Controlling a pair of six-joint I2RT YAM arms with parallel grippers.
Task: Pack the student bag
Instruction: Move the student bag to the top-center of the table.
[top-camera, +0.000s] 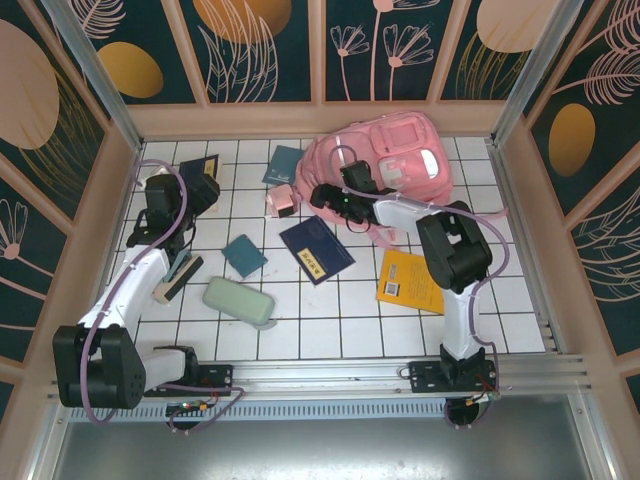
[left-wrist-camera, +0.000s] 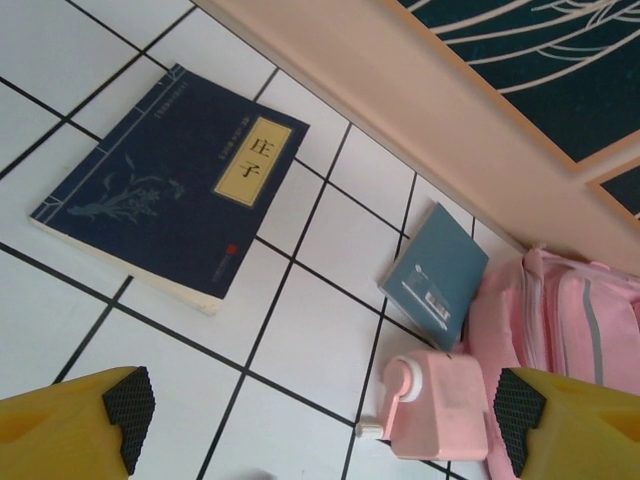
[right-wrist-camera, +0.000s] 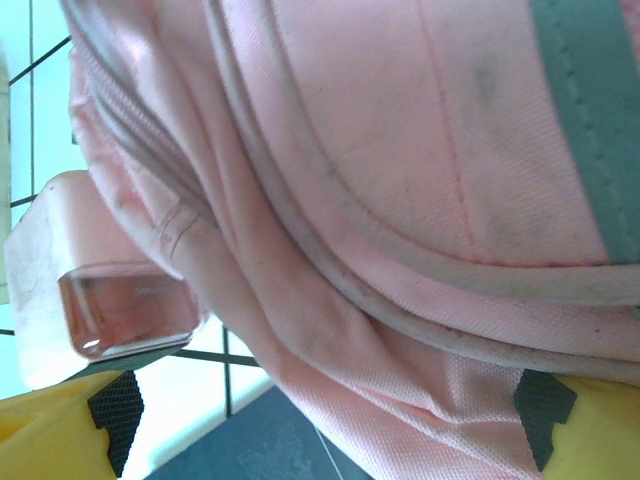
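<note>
The bag (top-camera: 395, 165) lies on its side at the far right of the desk (top-camera: 330, 320), against the back wall, and nothing looks packed yet (books and cases lie scattered across the tiles).

The right hand (top-camera: 322, 196) is pressed close against the bag's left edge. In its wrist view its fingers (right-wrist-camera: 545, 410) stand wide apart with pink fabric and piping bulging between them and nothing pinched. The risk here is a grab of loose cloth: if those fingers close on a fold instead of a zip or flap, the whole bag would drag across the desk without opening. I cannot tell whether the zip is open or shut. The pink case (right-wrist-camera: 100, 270) sits touching the bag just beside that hand, so a sideways sweep would shove it.

The left hand (top-camera: 205, 190) hangs over the far left corner, also open and empty, with the blue book (left-wrist-camera: 170, 185) lying flat ahead of it. That book is thin and flush to the tiles, so the fingers (left-wrist-camera: 128, 415) could skid over the cover or push it toward the wall. The teal notebook (left-wrist-camera: 435, 275) lies near the bag.
</note>
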